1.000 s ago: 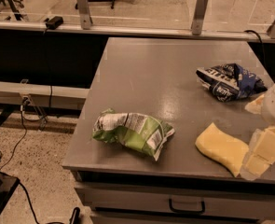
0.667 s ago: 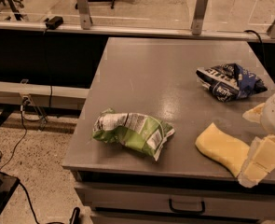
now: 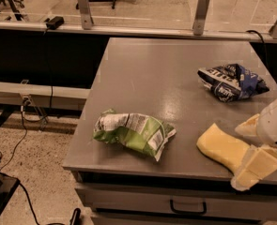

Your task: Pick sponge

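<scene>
The pale yellow sponge (image 3: 221,147) lies flat near the front right edge of the grey table (image 3: 152,69). My gripper (image 3: 250,147) comes in from the right edge of the view at the sponge's right end. It is open, with one pale pad (image 3: 247,125) just behind the sponge and the other pad (image 3: 255,167) in front of it by the table's edge. The sponge's right end runs in between the two pads and is partly hidden by them.
A crumpled green snack bag (image 3: 134,134) lies left of the sponge near the front edge. A blue snack bag (image 3: 232,81) lies behind it at the right. A drawer with a handle (image 3: 188,206) is under the tabletop. Cables (image 3: 16,144) trail on the floor at left.
My gripper has come down and a little to the left, so its pads now sit on either side of the sponge's right end. The sponge and both bags have not moved.
</scene>
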You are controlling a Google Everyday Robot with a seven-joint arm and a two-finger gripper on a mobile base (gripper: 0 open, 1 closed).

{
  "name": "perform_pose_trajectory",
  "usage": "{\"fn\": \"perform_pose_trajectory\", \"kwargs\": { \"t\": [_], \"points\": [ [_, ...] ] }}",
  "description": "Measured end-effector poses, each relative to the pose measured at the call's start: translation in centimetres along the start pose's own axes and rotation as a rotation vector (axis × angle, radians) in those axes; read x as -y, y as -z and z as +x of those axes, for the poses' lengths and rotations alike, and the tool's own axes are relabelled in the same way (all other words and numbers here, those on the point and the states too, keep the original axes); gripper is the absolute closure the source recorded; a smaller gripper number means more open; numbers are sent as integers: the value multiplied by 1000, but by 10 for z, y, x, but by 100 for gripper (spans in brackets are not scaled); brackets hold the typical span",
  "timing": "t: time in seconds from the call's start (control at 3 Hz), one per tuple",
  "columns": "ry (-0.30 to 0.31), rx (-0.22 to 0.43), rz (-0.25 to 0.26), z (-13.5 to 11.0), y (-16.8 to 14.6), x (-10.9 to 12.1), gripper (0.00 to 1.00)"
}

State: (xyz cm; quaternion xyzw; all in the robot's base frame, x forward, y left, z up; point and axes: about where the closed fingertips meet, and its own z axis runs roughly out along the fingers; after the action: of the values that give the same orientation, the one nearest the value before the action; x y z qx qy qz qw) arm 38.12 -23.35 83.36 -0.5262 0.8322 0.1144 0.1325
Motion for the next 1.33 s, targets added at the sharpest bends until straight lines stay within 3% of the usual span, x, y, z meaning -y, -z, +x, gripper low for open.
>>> {"fn": "perform_pose_trajectory", "kwargs": {
  "t": [1.0, 1.33],
  "points": [
    [-12, -14, -5, 1, -6, -3, 87],
    [-37, -1, 27, 2, 16, 11, 100]
  ]
}}
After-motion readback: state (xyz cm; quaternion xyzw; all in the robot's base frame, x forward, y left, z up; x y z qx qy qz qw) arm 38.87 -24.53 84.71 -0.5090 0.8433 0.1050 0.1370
